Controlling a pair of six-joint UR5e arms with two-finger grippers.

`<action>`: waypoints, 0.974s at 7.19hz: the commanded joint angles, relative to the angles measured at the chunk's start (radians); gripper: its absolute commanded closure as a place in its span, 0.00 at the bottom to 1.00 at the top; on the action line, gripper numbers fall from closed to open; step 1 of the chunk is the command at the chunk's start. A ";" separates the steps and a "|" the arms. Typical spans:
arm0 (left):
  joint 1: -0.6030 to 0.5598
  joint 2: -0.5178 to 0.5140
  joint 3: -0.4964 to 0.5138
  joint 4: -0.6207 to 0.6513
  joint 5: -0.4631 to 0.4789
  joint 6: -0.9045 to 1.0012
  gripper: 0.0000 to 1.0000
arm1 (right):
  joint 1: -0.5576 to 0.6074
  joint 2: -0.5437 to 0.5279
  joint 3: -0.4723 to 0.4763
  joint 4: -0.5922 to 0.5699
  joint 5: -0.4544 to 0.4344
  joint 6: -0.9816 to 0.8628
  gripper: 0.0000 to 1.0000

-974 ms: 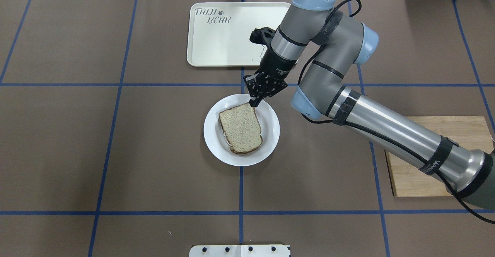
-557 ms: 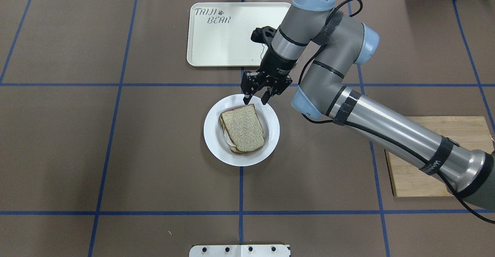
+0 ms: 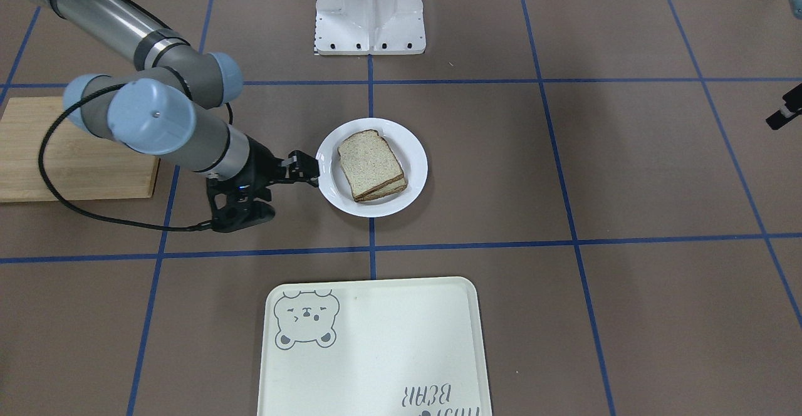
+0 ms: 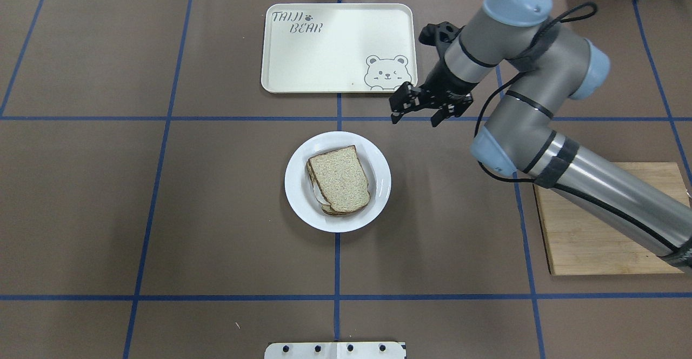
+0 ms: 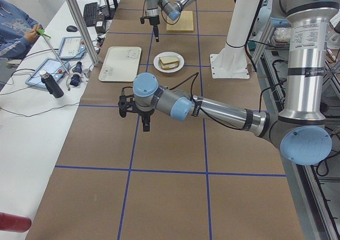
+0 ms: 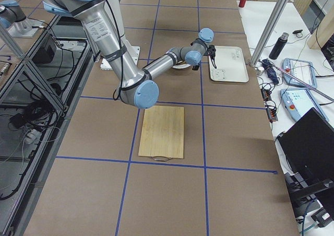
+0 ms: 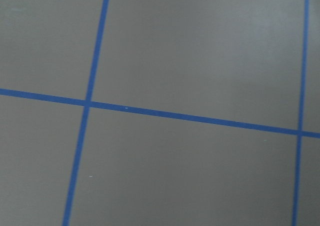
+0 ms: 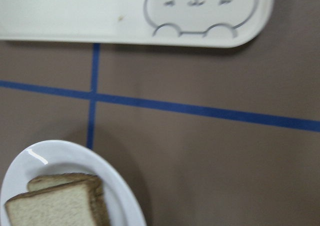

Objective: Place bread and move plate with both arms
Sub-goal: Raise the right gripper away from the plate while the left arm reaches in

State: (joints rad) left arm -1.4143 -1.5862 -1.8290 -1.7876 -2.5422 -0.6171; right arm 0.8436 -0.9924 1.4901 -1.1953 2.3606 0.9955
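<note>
— In the upper right of the overhead view, just below the bear corner of the tray: whose claw is that?

— Mine, the right claw. Its fingers are spread with nothing between them, and it hangs over bare table.

— Where is the bread?

— At frame centre. The bread lies flat on the plate, stacked on a second slice whose crust shows along its left and lower edges. I judge the placing done and the plate move not yet begun.

— Which way is the plate from the claw?

— Down and to the left in the overhead view, with a gap between claw and rim. The bread's long axis runs from the top of the frame toward the bottom, leaning a little to the lower right. The plate is round, so any stretch of rim would serve.

— Which arm is nearer?

— The right one. In the left-end view my left claw hangs at mid-frame, well apart from the plate in the upper centre. Whether it is spread or pressed together, I cannot tell. The left arm would need the longer reach.
</note>
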 commanded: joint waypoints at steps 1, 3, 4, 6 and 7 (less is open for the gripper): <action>0.142 -0.102 0.005 -0.083 -0.007 -0.232 0.02 | 0.118 -0.116 0.048 0.000 -0.021 -0.026 0.01; 0.282 -0.184 0.110 -0.317 0.000 -0.474 0.02 | 0.201 -0.228 0.091 -0.003 -0.023 -0.163 0.01; 0.351 -0.233 0.175 -0.470 0.049 -0.615 0.05 | 0.241 -0.279 0.102 -0.003 -0.021 -0.207 0.01; 0.543 -0.312 0.268 -0.733 0.260 -0.888 0.06 | 0.296 -0.388 0.130 -0.003 -0.018 -0.306 0.01; 0.671 -0.340 0.318 -0.898 0.401 -1.049 0.06 | 0.328 -0.416 0.143 -0.003 -0.001 -0.339 0.01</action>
State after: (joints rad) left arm -0.8886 -1.8840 -1.5737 -2.4936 -2.3010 -1.4799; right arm 1.1325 -1.3582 1.6149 -1.1980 2.3457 0.7072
